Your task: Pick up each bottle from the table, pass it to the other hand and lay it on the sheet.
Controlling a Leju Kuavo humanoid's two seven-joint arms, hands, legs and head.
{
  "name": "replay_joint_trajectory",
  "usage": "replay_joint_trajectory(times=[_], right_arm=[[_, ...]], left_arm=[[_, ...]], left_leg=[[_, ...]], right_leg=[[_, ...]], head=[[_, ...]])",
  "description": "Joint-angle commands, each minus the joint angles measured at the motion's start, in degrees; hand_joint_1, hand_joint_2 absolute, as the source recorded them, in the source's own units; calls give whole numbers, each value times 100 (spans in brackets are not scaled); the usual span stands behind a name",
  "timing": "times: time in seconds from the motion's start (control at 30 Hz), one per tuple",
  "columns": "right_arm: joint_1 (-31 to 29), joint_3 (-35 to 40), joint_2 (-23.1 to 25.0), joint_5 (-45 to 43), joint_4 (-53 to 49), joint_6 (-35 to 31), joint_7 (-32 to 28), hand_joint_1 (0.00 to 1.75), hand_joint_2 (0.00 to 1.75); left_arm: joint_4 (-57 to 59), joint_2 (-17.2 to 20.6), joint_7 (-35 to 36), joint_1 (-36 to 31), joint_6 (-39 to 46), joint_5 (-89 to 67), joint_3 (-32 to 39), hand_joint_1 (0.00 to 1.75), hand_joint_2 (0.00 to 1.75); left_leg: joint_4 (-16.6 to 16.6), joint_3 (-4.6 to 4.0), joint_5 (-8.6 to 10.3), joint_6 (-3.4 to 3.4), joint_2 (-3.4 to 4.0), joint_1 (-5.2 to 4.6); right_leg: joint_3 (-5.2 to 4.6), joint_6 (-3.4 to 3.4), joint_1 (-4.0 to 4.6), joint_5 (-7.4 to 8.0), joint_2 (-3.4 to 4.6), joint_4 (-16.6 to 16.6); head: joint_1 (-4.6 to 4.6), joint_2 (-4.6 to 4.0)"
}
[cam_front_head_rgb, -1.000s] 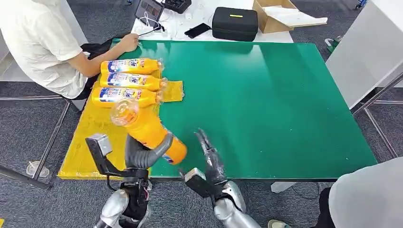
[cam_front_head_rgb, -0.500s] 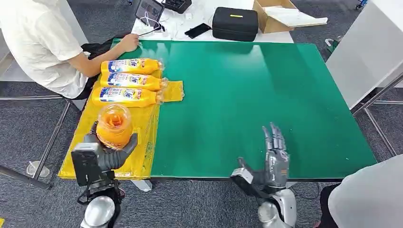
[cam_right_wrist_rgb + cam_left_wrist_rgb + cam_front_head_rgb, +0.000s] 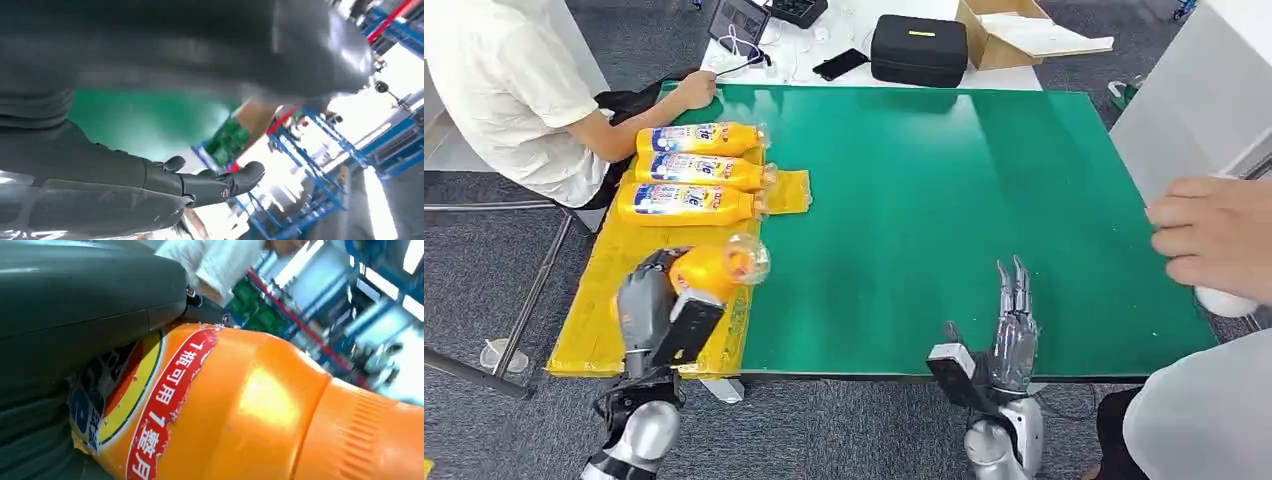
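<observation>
My left hand grips an orange bottle over the near part of the yellow sheet, the bottle tipped on its side with its clear end pointing right. The left wrist view has the bottle close up with its red and blue label against my hand. Three more orange bottles lie side by side at the sheet's far end. My right hand stands open at the near edge of the green table, fingers straight and empty, as its wrist view confirms.
A person in white sits at the far left with a hand on the table corner. Another person's hand reaches in over the right edge, holding something white. A black case and a cardboard box lie beyond the table.
My left hand has turned the bottle from upright to lying sideways and carried it a little right over the sheet. A person's hand has come in at the right. My right hand shifted well to the right.
</observation>
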Motion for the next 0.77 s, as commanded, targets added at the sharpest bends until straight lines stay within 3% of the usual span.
replay_joint_trajectory(times=[0.03,0.2,0.23,0.27,0.4,0.43,0.47,0.57,0.6,0.67,0.7,0.73,0.77], right_arm=[[-462,838,-152,-1823,73,1451,-256,0,175],[-426,829,-173,-1825,70,1452,-255,0,175],[-406,821,-172,-1973,28,1596,-292,0,175],[-407,846,-176,-2202,3,1908,-323,0,175],[-493,934,-78,-2668,91,2542,-356,0,175],[-532,928,-23,-2742,137,2558,-372,0,175],[-589,879,29,-2810,188,2492,-450,0,175],[-694,847,86,-2887,284,2408,-487,0,175],[-720,860,81,-2937,329,2456,-464,0,175],[-754,855,84,-2974,406,2481,-449,0,175],[-792,783,117,-3129,494,2548,-430,0,175],[-813,777,104,-3128,534,2546,-444,0,175],[-826,765,102,-3135,559,2531,-475,0,175]], left_arm=[[2776,263,329,-1571,-207,-917,-550,166,175],[2803,241,324,-1582,-198,-921,-554,166,175],[2880,226,360,-1603,-258,-944,-567,166,175],[3094,203,460,-1737,-410,-991,-612,150,175],[4306,94,654,-2393,-508,-1505,-795,155,175],[4516,61,629,-2510,-605,-1497,-765,148,175],[4743,-2,599,-2634,-779,-1490,-767,124,175],[5050,-112,647,-2841,-1079,-1591,-872,140,175],[5164,-112,761,-2902,-1141,-1698,-953,122,175],[5297,-98,810,-2972,-1376,-1764,-1020,44,175],[5410,-46,804,-3050,-1669,-1868,-1145,28,175],[5449,-24,816,-3076,-1762,-1873,-1148,26,175],[5478,-16,815,-3097,-1846,-1870,-1153,9,175]], left_leg=[[-8,22,6,3,-3,-5],[-4,32,2,-5,7,-2],[-5,28,4,-5,4,-3],[-4,18,7,-6,2,-2],[0,30,3,-6,-8,-1],[0,39,1,-4,-10,-3],[-1,10,10,-8,-2,1],[2,10,9,-8,3,1],[1,20,7,-6,0,-2],[2,24,5,-4,-2,1],[1,15,8,-6,-1,2],[2,27,3,-5,4,2],[2,38,-2,-4,7,1]], right_leg=[[20,-8,-2,1,-10,-2],[29,-10,2,-2,-2,-1],[25,-8,0,-2,-4,-1],[16,-6,0,1,-3,0],[30,-9,2,-7,-16,5],[40,-11,0,-11,-19,7],[11,-6,2,2,-5,1],[9,-6,2,3,-1,4],[20,-9,1,-1,-7,5],[24,-9,3,-3,-10,4],[15,-6,3,1,-6,2],[26,-8,5,-3,-4,3],[36,-11,4,-8,-2,5]], head=[[0,-2],[2,-2],[2,-2],[2,-2],[2,-2],[2,-2],[2,-2],[0,-2],[2,-2],[2,-2],[0,-2],[2,-2],[0,-2]])
